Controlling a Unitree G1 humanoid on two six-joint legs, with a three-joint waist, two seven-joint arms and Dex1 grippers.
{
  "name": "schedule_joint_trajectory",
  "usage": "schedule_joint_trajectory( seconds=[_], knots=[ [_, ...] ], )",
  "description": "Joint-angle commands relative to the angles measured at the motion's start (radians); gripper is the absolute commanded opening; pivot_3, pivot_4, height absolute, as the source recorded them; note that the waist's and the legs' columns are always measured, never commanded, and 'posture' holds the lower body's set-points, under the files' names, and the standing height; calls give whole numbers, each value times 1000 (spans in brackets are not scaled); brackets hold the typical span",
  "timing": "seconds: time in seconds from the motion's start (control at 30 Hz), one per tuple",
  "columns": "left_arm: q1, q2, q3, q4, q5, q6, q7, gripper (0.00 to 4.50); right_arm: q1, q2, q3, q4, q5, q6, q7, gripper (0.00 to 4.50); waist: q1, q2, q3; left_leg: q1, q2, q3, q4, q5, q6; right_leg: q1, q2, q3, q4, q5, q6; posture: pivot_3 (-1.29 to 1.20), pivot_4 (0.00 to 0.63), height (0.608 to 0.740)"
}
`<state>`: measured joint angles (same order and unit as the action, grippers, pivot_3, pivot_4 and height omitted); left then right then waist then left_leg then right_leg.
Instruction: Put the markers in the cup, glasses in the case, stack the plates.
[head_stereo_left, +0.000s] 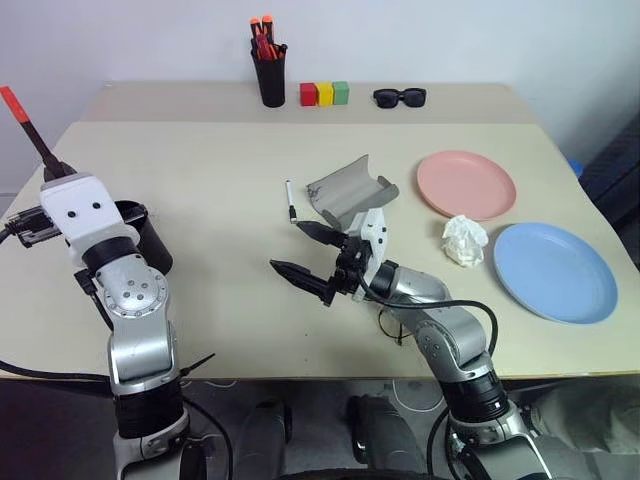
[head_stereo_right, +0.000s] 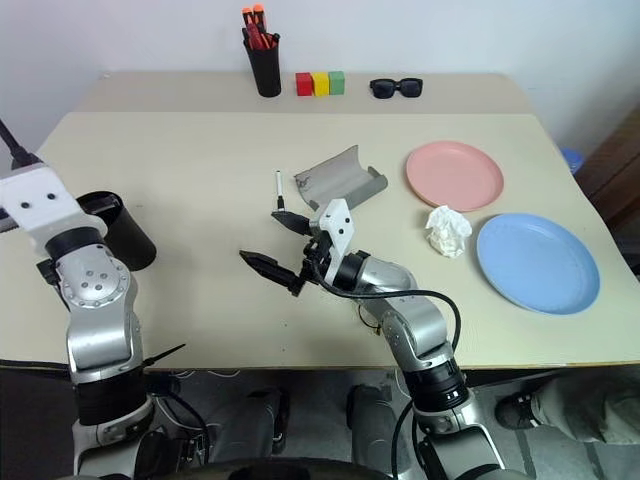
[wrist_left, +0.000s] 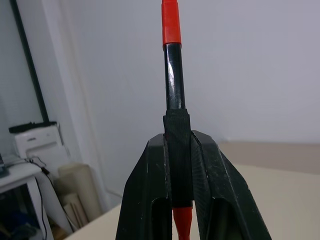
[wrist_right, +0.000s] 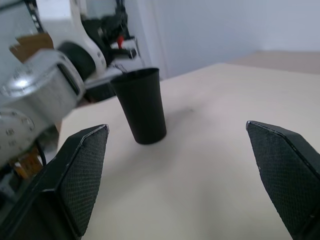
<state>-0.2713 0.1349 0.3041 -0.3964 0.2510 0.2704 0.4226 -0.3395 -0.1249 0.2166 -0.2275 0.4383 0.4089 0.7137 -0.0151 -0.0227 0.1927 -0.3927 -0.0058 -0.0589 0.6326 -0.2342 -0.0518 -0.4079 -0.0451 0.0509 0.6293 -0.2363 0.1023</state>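
My left gripper (wrist_left: 178, 165) is shut on the red marker (head_stereo_left: 22, 118), which points up and away at the table's left edge. The black cup (head_stereo_left: 150, 237) stands just beside that hand, and shows in the right wrist view (wrist_right: 141, 107). My right gripper (head_stereo_left: 290, 248) hovers open and empty over the table's middle. Just beyond it lie the white marker (head_stereo_left: 290, 200) and the open grey case (head_stereo_left: 350, 190). Thin wire rims of the glasses (head_stereo_left: 388, 325) peek from under my right forearm. The pink plate (head_stereo_left: 466, 185) and blue plate (head_stereo_left: 555, 272) lie side by side at the right.
A crumpled white tissue (head_stereo_left: 465, 240) lies between the plates. Along the far edge stand a black pen pot (head_stereo_left: 270, 75) with orange-capped pens, three coloured blocks (head_stereo_left: 324, 94) and black sunglasses (head_stereo_left: 400, 97).
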Motion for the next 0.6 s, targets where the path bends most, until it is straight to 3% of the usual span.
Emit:
schedule_joint_trajectory(
  seconds=[0.03, 0.33, 0.6],
  knots=[
    [18, -14, 13, -27, 14, -8, 15, 17, -22, 18, -13, -6, 25, -15, -1, 4500, -1, 0, 0, 0, 0, 0, 0, 0, 0, 0, 0, 0, 0, 0, 0, 0, 150, 740],
    [38, -53, 15, -13, 10, -26, 33, 17, -28, 22, -17, 3, 35, -12, -8, 4500, -1, 0, 0, 0, 0, 0, 0, 0, 0, 0, 0, 0, 0, 0, 0, 0, 150, 740],
    [40, -63, 10, -4, 10, -29, 36, 3898, -32, 23, -19, 2, 43, -5, -11, 4500, -1, 0, 0, 0, 0, 0, 0, 0, 0, 0, 0, 0, 0, 0, 0, 0, 150, 740]
  ],
)
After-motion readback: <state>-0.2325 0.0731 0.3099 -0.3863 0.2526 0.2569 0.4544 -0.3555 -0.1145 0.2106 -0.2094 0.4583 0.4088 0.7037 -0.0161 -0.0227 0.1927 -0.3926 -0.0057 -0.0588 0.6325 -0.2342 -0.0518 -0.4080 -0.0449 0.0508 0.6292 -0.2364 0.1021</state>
